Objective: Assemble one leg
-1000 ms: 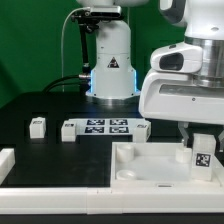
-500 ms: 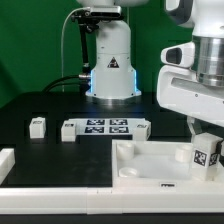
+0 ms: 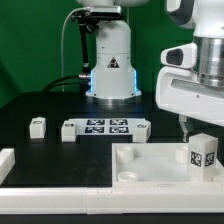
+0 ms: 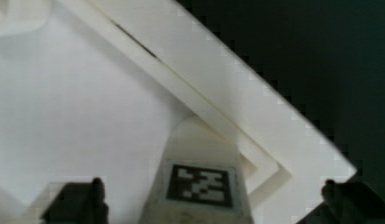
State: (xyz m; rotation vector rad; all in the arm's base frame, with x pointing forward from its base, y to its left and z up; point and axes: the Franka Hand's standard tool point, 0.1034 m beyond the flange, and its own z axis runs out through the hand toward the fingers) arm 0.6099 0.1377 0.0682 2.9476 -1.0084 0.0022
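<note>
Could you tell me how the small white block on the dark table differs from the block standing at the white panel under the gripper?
The loose leg lies alone on the black table, far toward the exterior view's left; the leg at the panel stands upright on the white panel, below the gripper. The loose leg looks smaller in the picture and its marker is hard to make out; the other's marker shows clearly. Both are chunky white blocks.

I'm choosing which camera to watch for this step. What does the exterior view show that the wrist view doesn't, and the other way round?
Only the exterior view shows the marker board, a loose leg on the black table and the arm's base. Only the wrist view shows the gripper with its dark fingertips either side of a tagged leg, though contact is unclear. Both show that tagged leg on the white panel.
</note>
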